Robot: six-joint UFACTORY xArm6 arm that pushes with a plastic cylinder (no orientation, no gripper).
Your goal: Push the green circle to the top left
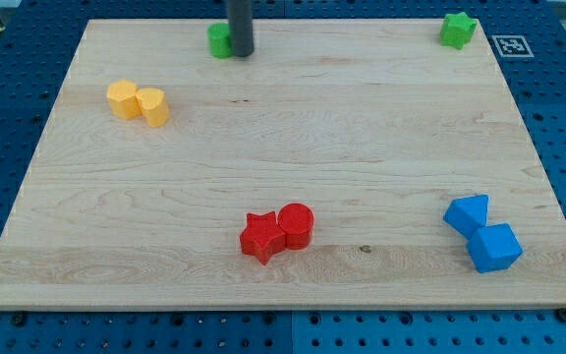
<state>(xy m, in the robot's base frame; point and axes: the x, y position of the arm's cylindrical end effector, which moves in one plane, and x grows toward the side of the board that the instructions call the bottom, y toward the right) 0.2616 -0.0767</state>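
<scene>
In the camera view, my tip [241, 53] touches the right side of the green circle [219, 40], which sits at the top edge of the bench [283, 157], left of centre. There is no claw, only the rod, so nothing is grasped. I judge the push partly done: the circle is along the top, but the top left corner is well apart from it.

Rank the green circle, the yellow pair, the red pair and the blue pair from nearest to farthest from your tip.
My tip sits at the view's top.
1. Green circle, touching on its left.
2. Yellow pair, toward the view's left.
3. Red pair, bottom centre.
4. Blue pair, bottom right.
</scene>
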